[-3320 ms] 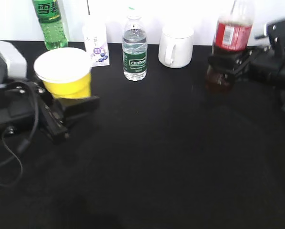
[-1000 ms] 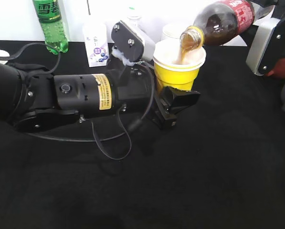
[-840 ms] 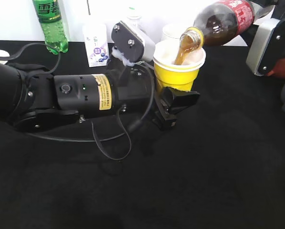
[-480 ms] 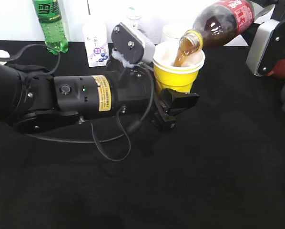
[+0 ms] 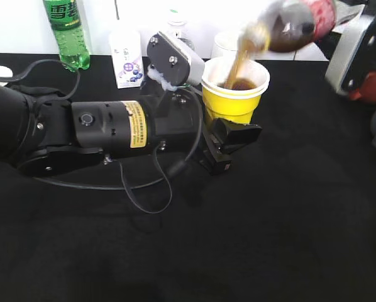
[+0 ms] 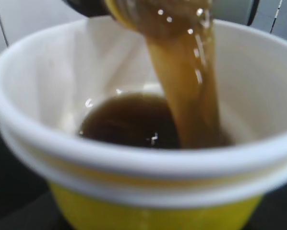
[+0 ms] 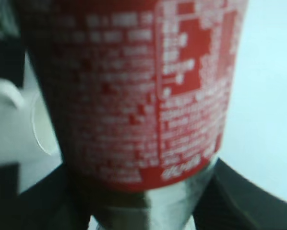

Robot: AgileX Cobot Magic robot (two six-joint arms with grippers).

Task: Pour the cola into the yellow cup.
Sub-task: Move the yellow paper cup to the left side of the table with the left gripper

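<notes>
the left gripper (image 5: pixel 229 139) is clamped round the base of the yellow cup (image 5: pixel 235 94), holding it upright above the black table (image 5: pixel 270 239). the right gripper (image 5: pixel 358 50) grips the cola bottle (image 5: pixel 295 22) by its body, its red label (image 7: pixel 134 91) filling the right wrist view. the bottle is tipped mouth-down over the cup, and a brown stream (image 6: pixel 186 91) falls into a dark pool (image 6: pixel 129 127) inside. behind stand a green soda bottle (image 5: pixel 65 31) and a small carton (image 5: pixel 126 56).

Since half a second ago a dark pool of cola (image 5: pixel 240 83) has collected in the yellow cup (image 5: pixel 234 104).
</notes>
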